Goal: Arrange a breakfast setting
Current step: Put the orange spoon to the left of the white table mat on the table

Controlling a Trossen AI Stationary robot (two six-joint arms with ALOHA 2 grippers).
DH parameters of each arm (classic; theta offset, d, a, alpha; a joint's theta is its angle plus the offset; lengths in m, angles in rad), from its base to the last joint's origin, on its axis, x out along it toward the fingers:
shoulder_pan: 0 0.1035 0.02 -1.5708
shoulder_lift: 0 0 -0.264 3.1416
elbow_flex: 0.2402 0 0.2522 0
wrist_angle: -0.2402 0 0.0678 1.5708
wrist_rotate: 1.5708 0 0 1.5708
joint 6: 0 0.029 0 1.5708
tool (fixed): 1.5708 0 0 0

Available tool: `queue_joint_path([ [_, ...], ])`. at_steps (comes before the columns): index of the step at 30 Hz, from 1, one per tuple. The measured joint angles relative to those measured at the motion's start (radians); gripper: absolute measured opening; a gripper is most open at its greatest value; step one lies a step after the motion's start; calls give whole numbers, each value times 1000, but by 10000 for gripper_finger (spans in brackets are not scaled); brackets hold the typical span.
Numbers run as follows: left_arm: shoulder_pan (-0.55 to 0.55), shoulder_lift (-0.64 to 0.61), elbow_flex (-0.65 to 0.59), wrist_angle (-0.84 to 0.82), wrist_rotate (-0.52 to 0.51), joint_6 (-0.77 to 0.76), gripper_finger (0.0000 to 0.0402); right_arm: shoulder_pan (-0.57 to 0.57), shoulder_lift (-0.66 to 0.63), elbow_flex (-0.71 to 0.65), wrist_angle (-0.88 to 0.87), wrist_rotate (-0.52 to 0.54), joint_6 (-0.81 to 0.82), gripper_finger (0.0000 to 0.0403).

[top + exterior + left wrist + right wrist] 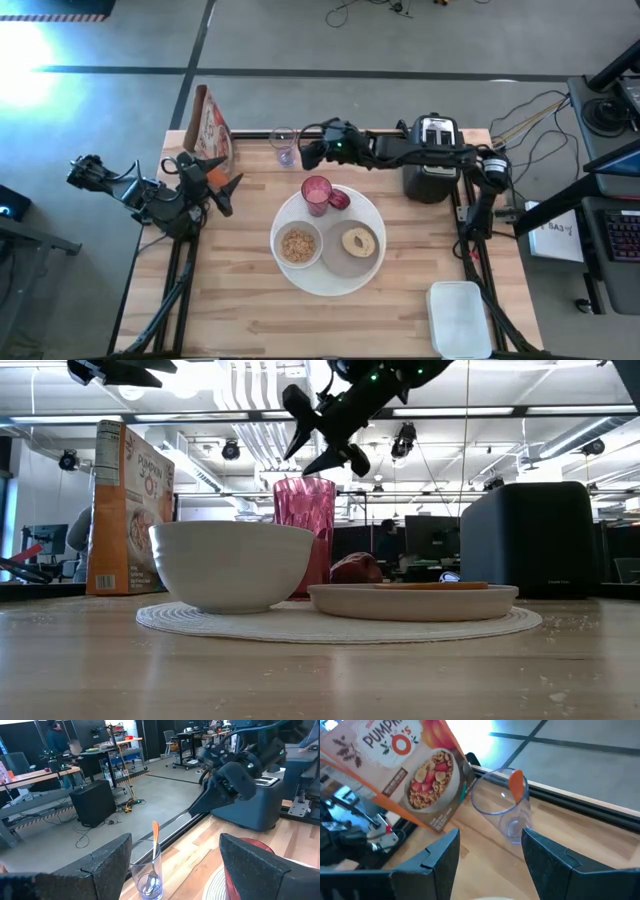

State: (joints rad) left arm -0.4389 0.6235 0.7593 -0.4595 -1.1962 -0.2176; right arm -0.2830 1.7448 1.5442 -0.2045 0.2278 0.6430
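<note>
Along the table's left edge, the left gripper [222, 182] is hanging with its dark fingers spread wide and gripping nothing, just beside the tall orange cereal box [209, 127] standing at the far-left corner. Bare wooden tabletop [230, 300] is lying open in front of it and along the near edge. Right of the box, a clear glass tumbler [284, 146] holding an orange-handled spoon [516, 784] is standing at the far edge, and the right gripper [308, 153] is hovering just beside it, fingers parted and empty. Nearer, the round white ribbed placemat [372, 214] is carrying a pink-red tumbler [316, 194], a small red fruit [339, 199], a white bowl [298, 245] and a grey plate [332, 252] with a bagel [359, 241]. The black-and-silver toaster [431, 158] is sitting farther right, a white rectangular tub [459, 318] at the near-right corner.
</note>
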Motion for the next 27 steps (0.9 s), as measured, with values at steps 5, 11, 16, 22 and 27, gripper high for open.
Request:
queue_joint_path([
  [5,0,-2,0,-5,0,0,283,-12,48,44,2,7,61,201],
  [11,0,-5,0,-12,0,4,283,-19,122,106,-1,18,104,201],
  [16,0,-5,0,-13,1,4,283,-30,160,163,-9,47,81,201],
  [22,0,-12,0,-16,2,4,283,-38,229,249,-53,95,56,201],
  [27,0,-16,0,-17,2,4,283,-46,310,352,-119,133,53,201],
])
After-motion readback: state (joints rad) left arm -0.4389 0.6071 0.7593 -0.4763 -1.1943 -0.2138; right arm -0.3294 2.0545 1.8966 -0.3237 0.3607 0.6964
